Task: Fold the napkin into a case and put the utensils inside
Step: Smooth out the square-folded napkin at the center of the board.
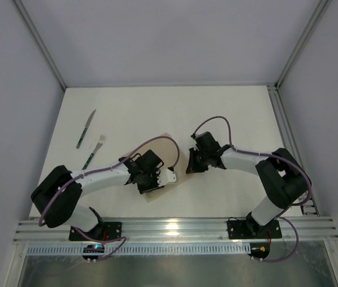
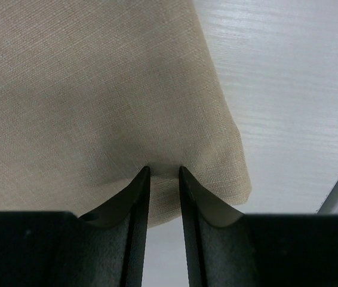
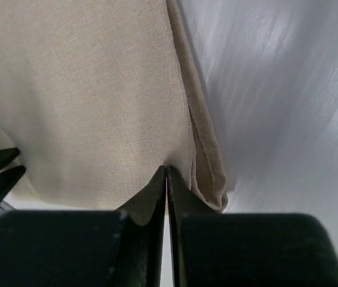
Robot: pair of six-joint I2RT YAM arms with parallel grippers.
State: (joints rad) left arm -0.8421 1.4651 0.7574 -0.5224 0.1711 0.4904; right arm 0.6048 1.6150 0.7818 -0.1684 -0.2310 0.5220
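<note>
Nearest, left gripper (image 2: pixel 164 173) partly closed, pinching near edge of beige napkin (image 1: pixel 164 156) at bench (image 1: pixel 229 113) centre. Right gripper (image 3: pixel 166 172) shut tight on napkin's right fold. Knife (image 1: pixel 86 128) and fork (image 1: pixel 94 151) lying far left, long axes running near-left to far-right, metal ends far. No writing visible.

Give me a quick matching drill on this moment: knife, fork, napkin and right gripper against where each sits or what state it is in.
Things:
1. knife
2. fork
3. napkin
4. right gripper

States:
A. shut, pinching cloth
B. between the two arms, an edge in each gripper
C. farthest left on the table, blade pointing away
D. just right of the knife, nearer the left arm

Pairs: 1-C, 2-D, 3-B, 4-A
</note>
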